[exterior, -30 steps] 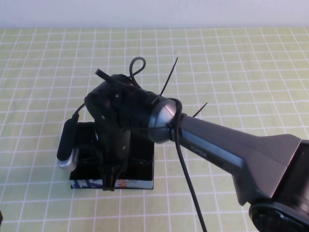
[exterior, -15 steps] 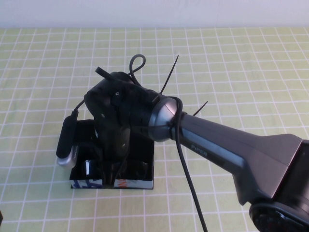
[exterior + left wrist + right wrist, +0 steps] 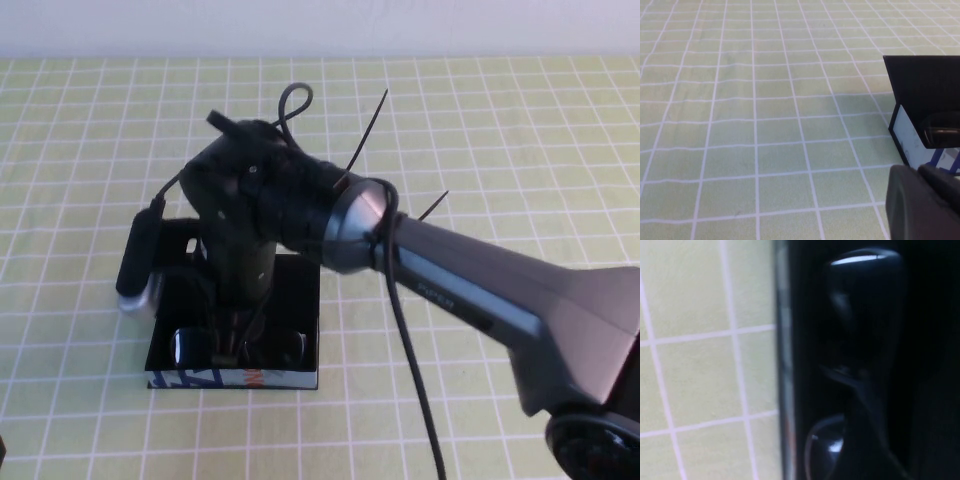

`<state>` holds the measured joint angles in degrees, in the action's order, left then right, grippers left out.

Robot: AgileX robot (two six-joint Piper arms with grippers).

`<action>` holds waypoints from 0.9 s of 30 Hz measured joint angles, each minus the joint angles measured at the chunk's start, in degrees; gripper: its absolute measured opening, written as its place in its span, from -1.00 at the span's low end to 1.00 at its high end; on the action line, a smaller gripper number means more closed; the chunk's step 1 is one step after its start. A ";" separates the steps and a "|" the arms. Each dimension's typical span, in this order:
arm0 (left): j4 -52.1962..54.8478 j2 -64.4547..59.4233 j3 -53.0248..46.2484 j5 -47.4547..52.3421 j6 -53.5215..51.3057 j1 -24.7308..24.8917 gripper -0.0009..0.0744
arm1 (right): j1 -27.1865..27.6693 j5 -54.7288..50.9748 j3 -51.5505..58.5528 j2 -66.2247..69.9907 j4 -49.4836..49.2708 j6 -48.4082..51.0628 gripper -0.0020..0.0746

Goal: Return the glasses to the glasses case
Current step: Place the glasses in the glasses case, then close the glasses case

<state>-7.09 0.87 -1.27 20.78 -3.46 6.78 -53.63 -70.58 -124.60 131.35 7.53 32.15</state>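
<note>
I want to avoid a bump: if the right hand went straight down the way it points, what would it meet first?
Most likely the glasses lying in the open glasses case, directly below the right hand; the gap between them is unclear.

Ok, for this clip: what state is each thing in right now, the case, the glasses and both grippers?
glasses case: open, lid back, on the table.
glasses: lying inside the case, near its patterned front.
right gripper: over the case, above the glasses, jaws apart, holding nothing.
left gripper: beside the case, idle.

Black glasses lie inside open black glasses case, prob. lenses toward patterned front.
</note>
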 joint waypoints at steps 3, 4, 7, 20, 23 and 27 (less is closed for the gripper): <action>0.00 0.00 0.00 0.00 0.00 0.00 -0.98 | 1.10 0.00 0.00 -2.90 0.14 -4.57 -0.11; 0.00 0.00 0.00 0.00 0.00 0.00 -0.98 | 1.61 0.00 0.00 -3.83 0.28 -6.13 -0.15; 0.00 0.00 0.00 0.00 0.00 0.00 -0.98 | 3.40 -0.09 0.00 -5.80 0.67 -8.22 -0.34; 0.00 0.00 0.00 0.00 0.00 0.00 -0.98 | 14.07 -0.47 0.00 -7.97 -0.90 -10.47 -0.99; 0.00 0.00 0.00 0.00 0.00 0.00 -0.98 | 16.83 -0.57 0.00 -8.36 -3.80 -11.67 -0.99; 0.59 0.00 0.00 -0.36 -0.11 0.00 -0.98 | 20.21 -0.56 0.00 -8.36 -6.92 -14.05 -0.99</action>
<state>-6.50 0.87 -1.27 20.42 -3.57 6.78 -33.42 -71.14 -124.60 122.99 0.61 18.10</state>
